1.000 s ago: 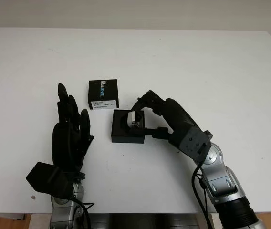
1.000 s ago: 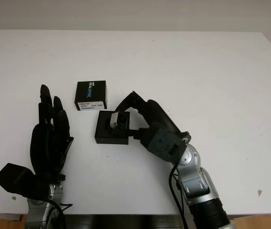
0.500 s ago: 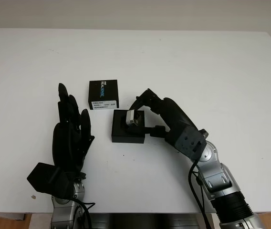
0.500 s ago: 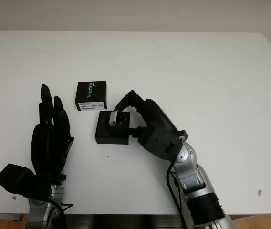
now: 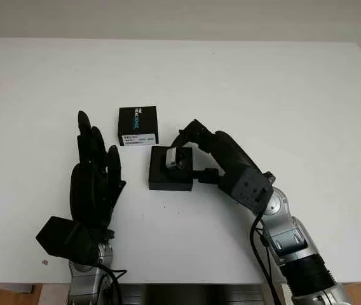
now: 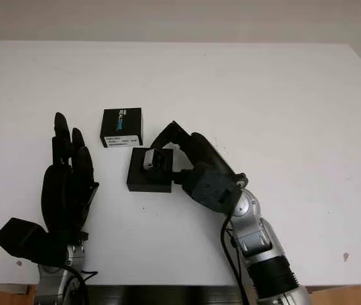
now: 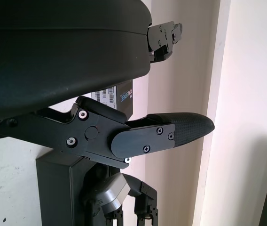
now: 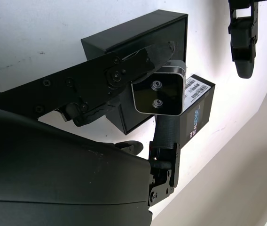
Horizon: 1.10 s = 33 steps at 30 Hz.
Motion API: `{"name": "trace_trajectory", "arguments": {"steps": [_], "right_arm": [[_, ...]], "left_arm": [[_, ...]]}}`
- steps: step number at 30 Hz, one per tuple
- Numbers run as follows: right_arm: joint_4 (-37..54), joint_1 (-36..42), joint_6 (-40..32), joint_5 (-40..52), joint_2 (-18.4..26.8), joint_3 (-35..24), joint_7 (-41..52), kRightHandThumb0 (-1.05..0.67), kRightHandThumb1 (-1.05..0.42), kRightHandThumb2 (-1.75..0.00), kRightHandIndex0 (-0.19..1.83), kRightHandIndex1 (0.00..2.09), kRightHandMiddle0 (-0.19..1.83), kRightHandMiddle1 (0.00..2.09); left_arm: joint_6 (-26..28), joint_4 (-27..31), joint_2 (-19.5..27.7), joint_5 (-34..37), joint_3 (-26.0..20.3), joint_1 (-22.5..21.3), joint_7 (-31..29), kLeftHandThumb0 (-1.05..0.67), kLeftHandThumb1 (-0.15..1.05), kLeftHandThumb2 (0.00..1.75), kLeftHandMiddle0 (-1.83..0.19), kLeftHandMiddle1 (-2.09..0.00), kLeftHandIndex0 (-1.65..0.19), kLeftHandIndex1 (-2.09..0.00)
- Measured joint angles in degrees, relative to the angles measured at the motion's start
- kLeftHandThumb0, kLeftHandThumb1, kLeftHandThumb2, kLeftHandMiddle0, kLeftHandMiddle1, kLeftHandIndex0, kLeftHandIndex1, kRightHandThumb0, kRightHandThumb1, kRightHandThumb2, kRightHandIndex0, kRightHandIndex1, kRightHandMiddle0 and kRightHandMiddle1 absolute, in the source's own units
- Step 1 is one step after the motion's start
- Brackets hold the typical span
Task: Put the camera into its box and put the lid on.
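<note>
The right hand (image 5: pixel 196 155) grips the one silver camera (image 5: pixel 174 158) between its fingers, holding it over the open black box (image 5: pixel 170 170), partly inside. Just behind the box lies the single black lid (image 5: pixel 138 125), printed "RealSense" above a white barcode label. The left hand (image 5: pixel 95 184) is open, raised left of the box over the white table (image 5: pixel 263 95).

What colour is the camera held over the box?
Silver-grey, the camera in the right hand; clearest in the right wrist view.
</note>
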State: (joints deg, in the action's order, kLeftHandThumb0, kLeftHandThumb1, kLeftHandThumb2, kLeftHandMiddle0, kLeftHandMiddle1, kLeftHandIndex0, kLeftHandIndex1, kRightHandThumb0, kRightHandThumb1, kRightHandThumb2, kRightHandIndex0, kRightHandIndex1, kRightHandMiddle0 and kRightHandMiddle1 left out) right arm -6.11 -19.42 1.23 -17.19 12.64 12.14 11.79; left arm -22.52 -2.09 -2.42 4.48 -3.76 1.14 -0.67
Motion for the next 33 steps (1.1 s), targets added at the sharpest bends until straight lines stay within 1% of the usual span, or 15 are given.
{"name": "trace_trajectory", "arguments": {"steps": [4, 8, 9, 10, 11, 12, 13, 15, 22, 33], "right_arm": [[0.0, -0.7, 0.6, -1.8, 1.0, 0.8, 0.4, -0.41, -1.02, -0.05, 0.34, 0.05, 0.22, 1.82], [0.1, -1.4, 0.6, -4.2, 2.1, 1.8, 1.1, -0.42, -1.01, -0.05, 0.32, 0.04, 0.21, 1.72], [0.1, -1.5, 0.8, -4.8, 2.3, 2.1, 1.1, -0.43, -1.01, -0.05, 0.3, 0.03, 0.16, 1.66], [0.2, -1.5, 1.2, -5.7, 2.7, 2.5, 1.1, -0.45, -1.0, -0.05, 0.25, 0.01, 0.07, 1.5], [0.4, -1.5, 1.4, -6.7, 3.3, 3.0, 1.2, -0.46, -0.99, -0.05, 0.22, 0.01, 0.03, 1.39], [0.5, -1.5, 1.6, -7.8, 4.0, 3.4, 1.4, -0.48, -0.98, -0.05, 0.16, 0.01, -0.01, 1.18], [0.9, -1.5, 1.9, -8.9, 4.6, 3.6, 1.6, -0.49, -0.97, -0.05, 0.14, 0.01, -0.01, 1.09], [1.6, -1.5, 2.7, -10.5, 5.8, 4.0, 1.5, -0.5, -0.95, -0.05, 0.11, 0.01, -0.02, 1.01], [2.1, -1.2, 5.2, -13.1, 7.2, 4.6, 0.5, -0.51, -0.95, -0.05, 0.06, 0.0, -0.05, 0.99], [2.2, -0.9, 5.6, -13.1, 7.3, 4.6, 0.5, -0.52, -0.94, -0.05, 0.04, 0.01, -0.07, 0.99]], "left_arm": [[0.0, 0.0, 0.0, 0.0, 0.1, 0.0, 0.1, -0.7, 1.05, 0.55, 0.19, -0.01, 0.19, 0.0], [0.0, 0.0, -0.2, 0.2, 0.1, 0.0, 0.1, -0.7, 1.05, 0.54, 0.19, -0.01, 0.19, 0.0], [0.0, 0.0, -0.2, 0.1, 0.1, 0.0, 0.1, -0.69, 1.05, 0.55, 0.19, -0.01, 0.19, 0.0], [0.0, 0.0, -0.3, 0.1, 0.2, 0.0, 0.1, -0.69, 1.05, 0.55, 0.19, 0.0, 0.19, 0.0], [0.0, 0.0, -0.3, 0.0, 0.2, 0.0, 0.2, -0.69, 1.05, 0.56, 0.19, -0.01, 0.19, 0.0], [0.0, 0.0, -0.3, 0.0, 0.2, 0.0, 0.2, -0.69, 1.05, 0.56, 0.19, -0.01, 0.19, 0.0], [0.0, 0.1, -0.3, 0.0, 0.2, 0.0, 0.2, -0.69, 1.05, 0.56, 0.19, -0.01, 0.19, 0.0], [0.0, 0.1, -0.3, 0.0, 0.3, 0.0, 0.2, -0.69, 1.05, 0.56, 0.19, -0.01, 0.19, 0.0], [-0.1, 0.2, -0.5, -0.1, 0.4, 0.1, 0.2, -0.68, 1.05, 0.55, 0.19, -0.02, 0.19, 0.0], [-0.1, 0.4, -0.5, 0.0, 0.6, 0.4, 0.1, -0.69, 1.05, 0.55, 0.19, -0.01, 0.19, 0.0]]}}
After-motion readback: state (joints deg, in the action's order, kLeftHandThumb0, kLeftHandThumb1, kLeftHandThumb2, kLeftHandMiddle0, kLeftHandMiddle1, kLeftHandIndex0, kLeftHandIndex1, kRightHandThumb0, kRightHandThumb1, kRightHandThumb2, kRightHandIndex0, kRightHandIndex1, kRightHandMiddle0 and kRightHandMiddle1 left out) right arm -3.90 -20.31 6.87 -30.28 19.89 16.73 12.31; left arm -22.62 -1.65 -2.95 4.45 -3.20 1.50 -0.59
